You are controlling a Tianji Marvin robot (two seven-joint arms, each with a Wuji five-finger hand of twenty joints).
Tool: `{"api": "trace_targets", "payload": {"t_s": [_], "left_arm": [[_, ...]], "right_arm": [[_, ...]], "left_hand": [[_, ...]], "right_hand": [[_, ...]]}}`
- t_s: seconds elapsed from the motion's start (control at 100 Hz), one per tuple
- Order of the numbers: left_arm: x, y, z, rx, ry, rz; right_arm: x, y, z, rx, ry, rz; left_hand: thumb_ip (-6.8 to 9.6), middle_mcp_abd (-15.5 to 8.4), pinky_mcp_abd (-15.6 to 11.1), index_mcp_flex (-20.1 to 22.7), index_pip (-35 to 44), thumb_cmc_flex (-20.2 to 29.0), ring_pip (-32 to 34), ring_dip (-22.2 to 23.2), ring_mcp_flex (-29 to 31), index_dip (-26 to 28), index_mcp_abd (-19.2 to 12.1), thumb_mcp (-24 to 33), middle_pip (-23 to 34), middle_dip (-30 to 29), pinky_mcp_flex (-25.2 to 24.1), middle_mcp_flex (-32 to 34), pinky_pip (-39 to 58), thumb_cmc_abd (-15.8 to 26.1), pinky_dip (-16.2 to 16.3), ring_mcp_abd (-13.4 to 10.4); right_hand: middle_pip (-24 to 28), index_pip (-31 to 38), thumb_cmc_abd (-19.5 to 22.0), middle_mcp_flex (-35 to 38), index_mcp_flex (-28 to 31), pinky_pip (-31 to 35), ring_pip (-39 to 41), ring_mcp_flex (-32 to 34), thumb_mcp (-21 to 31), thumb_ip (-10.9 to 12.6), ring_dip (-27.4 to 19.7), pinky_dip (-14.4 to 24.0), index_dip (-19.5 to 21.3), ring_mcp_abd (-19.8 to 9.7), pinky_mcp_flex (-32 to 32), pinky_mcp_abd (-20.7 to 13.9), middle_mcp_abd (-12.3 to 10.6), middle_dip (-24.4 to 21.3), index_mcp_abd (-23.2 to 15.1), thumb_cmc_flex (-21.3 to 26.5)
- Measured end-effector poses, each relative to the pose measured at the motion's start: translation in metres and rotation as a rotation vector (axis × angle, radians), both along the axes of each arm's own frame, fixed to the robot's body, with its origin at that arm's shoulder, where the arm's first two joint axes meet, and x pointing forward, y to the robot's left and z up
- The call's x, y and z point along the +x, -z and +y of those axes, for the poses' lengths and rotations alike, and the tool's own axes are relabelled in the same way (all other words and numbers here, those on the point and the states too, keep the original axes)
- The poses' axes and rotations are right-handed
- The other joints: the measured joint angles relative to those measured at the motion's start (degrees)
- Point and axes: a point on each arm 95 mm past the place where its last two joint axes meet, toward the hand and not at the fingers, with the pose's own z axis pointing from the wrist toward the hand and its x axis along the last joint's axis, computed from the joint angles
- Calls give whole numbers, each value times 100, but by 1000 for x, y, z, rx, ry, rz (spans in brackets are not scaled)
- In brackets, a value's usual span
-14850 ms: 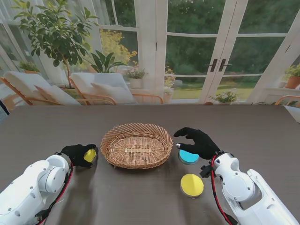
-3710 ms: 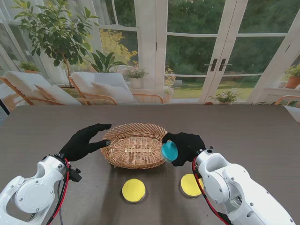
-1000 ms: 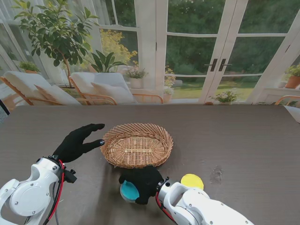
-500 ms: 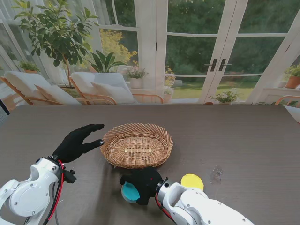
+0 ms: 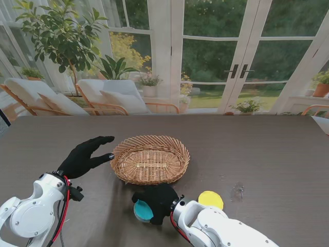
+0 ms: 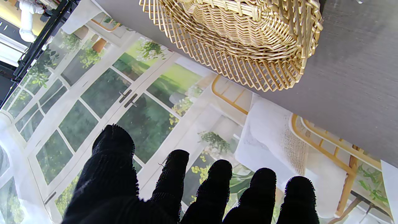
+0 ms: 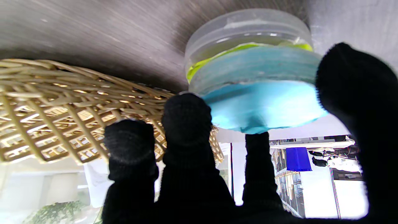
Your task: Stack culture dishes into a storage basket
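The oval wicker storage basket [image 5: 150, 158] stands on the dark grey table [image 5: 267, 149] and serves here as the landmark. Nothing can be seen inside the basket.

The right hand in a black glove [image 5: 157, 200] is on the side of the basket nearer to the robot, just beside its rim. Its fingers [image 7: 186, 124] and its thumb are closed around the round clear culture dish with blue content [image 5: 142, 210], so the hand pinches this dish by its edge. In the right wrist view the blue dish [image 7: 258, 93] sits upon a second round clear dish with yellow-green content [image 7: 245, 34], which lies flat on the table. The two dishes touch, and the blue dish looks a little tilted on the other one. The wall of the basket [image 7: 62, 109] is close beside this pair.

Another round dish with yellow content [image 5: 211, 199] lies flat on the table, nearer to the robot than the basket and to the right of it, apart from the right hand.

The left hand in a black glove [image 5: 85, 157] is to the left of the basket, near its rim. It does not touch the rim. Its fingers [image 6: 214, 186] are stretched out and spread apart, and it holds nothing. In the left wrist view the basket [image 6: 248, 40] lies beyond the fingertips.
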Motion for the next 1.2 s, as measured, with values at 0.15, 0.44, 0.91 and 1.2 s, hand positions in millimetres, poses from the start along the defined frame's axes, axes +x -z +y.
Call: {"api": "trace_targets", "payload": {"t_s": [0.15, 0.44, 0.91, 1.2], "left_arm": [[0, 0, 0, 0, 3, 3], [0, 0, 0, -1, 4, 4], [0, 0, -1, -1, 6, 5], [0, 0, -1, -2, 7, 6]], "right_arm": [[0, 1, 1, 1, 3, -7], [0, 3, 2, -12, 14, -11], [0, 3, 1, -24, 28, -17], [0, 4, 1, -25, 27, -17]], "left_hand": [[0, 0, 0, 1, 0, 0, 0, 0, 0, 0, 0, 0, 0, 0, 0, 0, 0, 0, 0, 1], [0, 1, 0, 1, 0, 0, 0, 0, 0, 0, 0, 0, 0, 0, 0, 1, 0, 0, 0, 1], [0, 1, 0, 1, 0, 0, 0, 0, 4, 0, 0, 0, 0, 0, 3, 1, 0, 0, 12, 3], [0, 1, 0, 1, 0, 0, 0, 0, 10, 0, 0, 0, 0, 0, 5, 1, 0, 0, 22, 4]], "right_hand": [[27, -1, 0, -9, 0, 0, 9, 0, 0, 0, -20, -3, 0, -5, 0, -1, -10, 1, 0, 0], [115, -1, 0, -183, 0, 0, 11, -4, 0, 0, -44, -5, 0, -67, 0, -6, -71, 23, 0, -2], [122, -1, 9, -514, 4, 0, 43, -63, 2, 2, -79, -9, 0, -111, -8, -79, -276, 77, 23, -202], [133, 22, 11, -587, 9, 0, 43, -64, 3, 3, -134, -16, 1, -139, -9, -81, -279, 78, 23, -281]]}}
